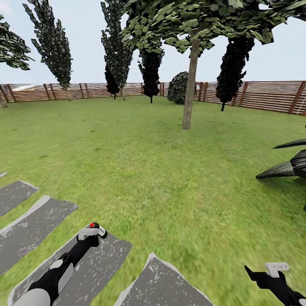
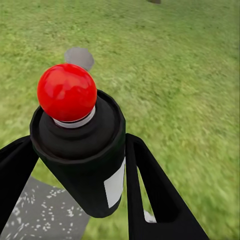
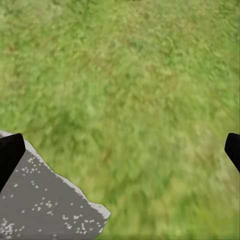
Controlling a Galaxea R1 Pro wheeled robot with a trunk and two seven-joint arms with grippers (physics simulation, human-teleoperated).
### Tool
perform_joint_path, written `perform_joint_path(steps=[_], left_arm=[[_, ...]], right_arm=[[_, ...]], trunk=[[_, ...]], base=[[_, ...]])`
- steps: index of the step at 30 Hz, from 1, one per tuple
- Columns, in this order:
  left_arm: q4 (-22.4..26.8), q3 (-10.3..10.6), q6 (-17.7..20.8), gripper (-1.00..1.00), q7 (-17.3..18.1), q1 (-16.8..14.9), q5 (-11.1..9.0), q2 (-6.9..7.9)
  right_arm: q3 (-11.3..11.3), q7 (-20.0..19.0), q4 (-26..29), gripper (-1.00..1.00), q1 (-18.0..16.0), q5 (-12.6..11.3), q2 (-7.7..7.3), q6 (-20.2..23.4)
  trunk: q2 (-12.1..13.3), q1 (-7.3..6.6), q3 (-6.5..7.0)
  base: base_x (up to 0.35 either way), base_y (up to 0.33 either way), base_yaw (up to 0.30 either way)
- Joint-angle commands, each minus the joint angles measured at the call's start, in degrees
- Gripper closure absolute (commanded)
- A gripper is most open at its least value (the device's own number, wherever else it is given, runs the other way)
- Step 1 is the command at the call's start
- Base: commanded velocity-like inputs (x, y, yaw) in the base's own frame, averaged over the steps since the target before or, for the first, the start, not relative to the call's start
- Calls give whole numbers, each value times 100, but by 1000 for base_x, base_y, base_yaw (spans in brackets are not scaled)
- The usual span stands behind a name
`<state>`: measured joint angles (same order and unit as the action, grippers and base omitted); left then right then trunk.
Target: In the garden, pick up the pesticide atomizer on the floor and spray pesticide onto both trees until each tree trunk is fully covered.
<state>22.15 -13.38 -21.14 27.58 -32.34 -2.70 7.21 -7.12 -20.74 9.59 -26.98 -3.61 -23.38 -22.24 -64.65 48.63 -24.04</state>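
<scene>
Black atomizer body (image 2: 82, 165) sits clamped between the left gripper's (image 1: 91, 232) two fingers, one finger (image 2: 150, 195) pressed on each side. Red top (image 2: 66, 92) sticks out past the fingertips; white label (image 2: 115, 184) faces one finger. In the head view the bottle reads as a small dark shape with a red dot at the end of the left arm, low left, held off the ground above a grey paving slab (image 1: 97, 263).

More grey slabs (image 1: 29, 229) run in a row along the lower left, grass floor (image 1: 148, 170) everywhere else.

Centre-right, well ahead: one tree (image 1: 199, 21) with a bare grey-brown trunk (image 1: 190, 85) and light-green canopy. Dark cone-shaped trees (image 1: 55, 42) stand near the brown slat fence (image 1: 263, 95) behind it.

Right gripper (image 1: 276, 267) is low right, above grass. In the right wrist view its fingers (image 3: 10, 155) sit at opposite edges, spread wide apart, nothing between them, grass and a slab corner (image 3: 45, 205) below.

Dark palm-like fronds (image 1: 289, 168) poke in at the right edge.
</scene>
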Motion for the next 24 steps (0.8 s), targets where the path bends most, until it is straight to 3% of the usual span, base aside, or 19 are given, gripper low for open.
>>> perform_joint_path(steps=[1,24], left_arm=[[0,2,-5,100,-24,0,6,0],[0,-6,-4,100,-24,0,6,1]], right_arm=[[0,0,0,-100,0,0,0,0],[1,0,-1,-100,0,1,0,0]], trunk=[[42,-23,19],[964,-528,432]], base=[[0,0,0],[0,0,0]])
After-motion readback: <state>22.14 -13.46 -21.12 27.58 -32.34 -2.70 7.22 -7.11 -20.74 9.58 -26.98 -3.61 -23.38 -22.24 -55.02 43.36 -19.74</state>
